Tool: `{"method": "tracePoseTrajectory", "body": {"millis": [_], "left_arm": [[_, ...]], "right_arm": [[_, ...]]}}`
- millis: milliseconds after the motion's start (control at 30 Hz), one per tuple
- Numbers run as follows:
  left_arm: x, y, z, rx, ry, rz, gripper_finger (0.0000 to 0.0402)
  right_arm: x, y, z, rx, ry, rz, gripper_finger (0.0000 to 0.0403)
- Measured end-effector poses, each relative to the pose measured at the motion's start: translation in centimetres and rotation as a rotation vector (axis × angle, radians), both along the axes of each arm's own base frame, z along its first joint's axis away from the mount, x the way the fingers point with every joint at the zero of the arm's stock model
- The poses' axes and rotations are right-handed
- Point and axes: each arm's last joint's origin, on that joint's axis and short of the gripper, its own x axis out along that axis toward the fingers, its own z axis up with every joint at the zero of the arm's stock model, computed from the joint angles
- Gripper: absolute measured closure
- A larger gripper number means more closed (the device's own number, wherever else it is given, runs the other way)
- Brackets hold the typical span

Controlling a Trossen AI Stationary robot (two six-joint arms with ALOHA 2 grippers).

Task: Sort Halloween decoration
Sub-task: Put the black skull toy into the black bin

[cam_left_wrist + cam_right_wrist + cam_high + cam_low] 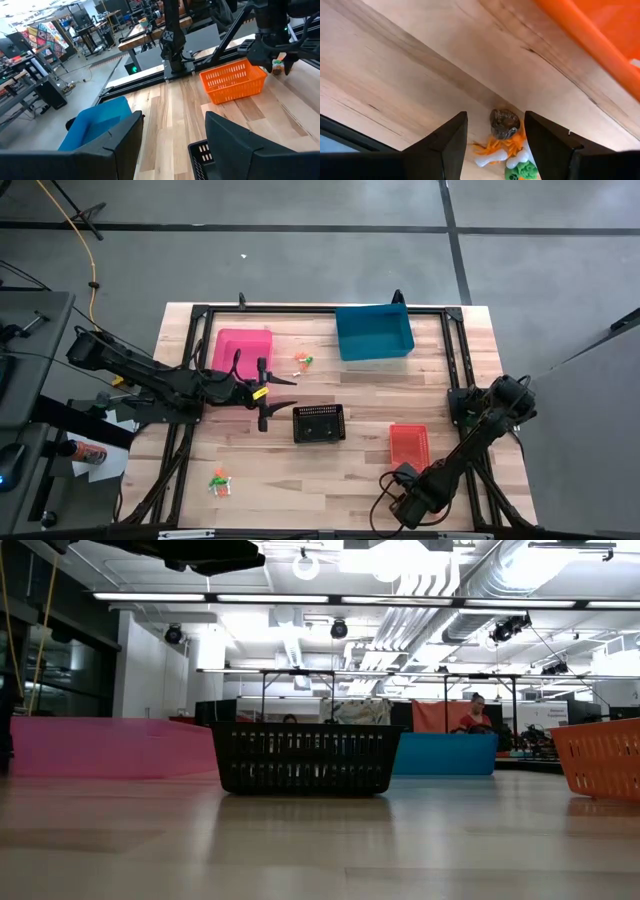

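The Halloween decorations are tiny orange, green and white trinkets. One small heap [502, 145], with a grey-brown piece, lies on the wood between the fingers of my right gripper [496, 120]. That gripper is open, near the table's front edge beside the orange-red bin [408, 445]. I cannot tell whether its fingers touch the heap. Another heap [303, 362] lies between the pink bin [243, 348] and the blue bin [373, 332]. A third heap [220, 482] lies at the front left. My left gripper [278, 402] is open and empty, above the table left of the black basket [319, 423].
A black metal frame [320, 310] runs around the table's edges. The black basket [300, 760] stands mid-table, with the pink bin [100, 747] and blue bin [445, 753] behind it. Bare wood lies between the basket and the front edge. A person [475, 715] is in the room beyond the table.
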Motion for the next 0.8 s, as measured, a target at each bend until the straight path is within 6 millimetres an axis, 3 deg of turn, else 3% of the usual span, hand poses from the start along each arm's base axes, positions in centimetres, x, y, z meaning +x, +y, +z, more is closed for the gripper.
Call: {"method": "tracePoseTrajectory", "body": {"millis": [300,800], "left_arm": [[0.0,0.0,0.0,0.0,0.001,0.0,0.02],[0.0,0.0,0.0,0.0,0.0,0.0,0.02]], "right_arm": [[-0.3,-0.1,-1.4,0.07,-0.027,-0.043,0.021],[-0.1,-0.2,-1.5,0.07,-0.019,-0.036,0.0219]]}}
